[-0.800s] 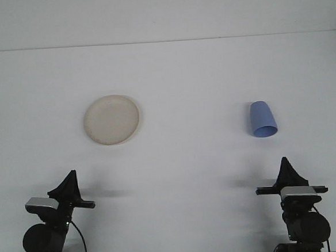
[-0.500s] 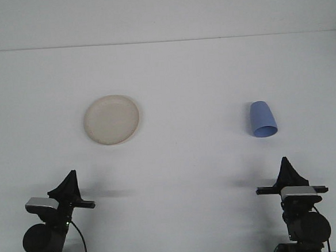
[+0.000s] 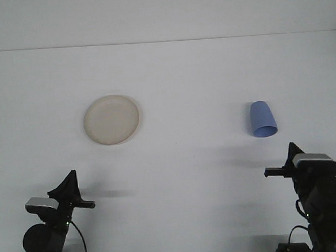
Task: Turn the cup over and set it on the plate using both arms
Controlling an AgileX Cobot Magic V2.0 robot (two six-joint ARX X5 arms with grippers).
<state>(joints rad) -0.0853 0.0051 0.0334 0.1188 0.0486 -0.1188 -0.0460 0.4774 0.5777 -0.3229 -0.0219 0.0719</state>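
Since the earlier frames the right end effector (image 3: pixel 295 149) has risen and shifted to the right, its dark tip now standing higher in the front view and closer to the cup; the left end effector (image 3: pixel 69 182) has stayed where it was, low at the near left edge. Whether the fingers of either end effector are apart or together cannot be told from this angle, as each shows only as a dark pointed shape.

Just ahead of the right end effector and a little to its left lies the blue cup (image 3: pixel 262 119), on its side on the white counter (image 3: pixel 188 84), its open mouth turned toward the near edge and its closed base pointing away. Cup and end effector are apart, with bare counter between them.

Ahead of the left end effector and somewhat to its right sits the round cream plate (image 3: pixel 111 119), flat on the counter, well apart from the cup.
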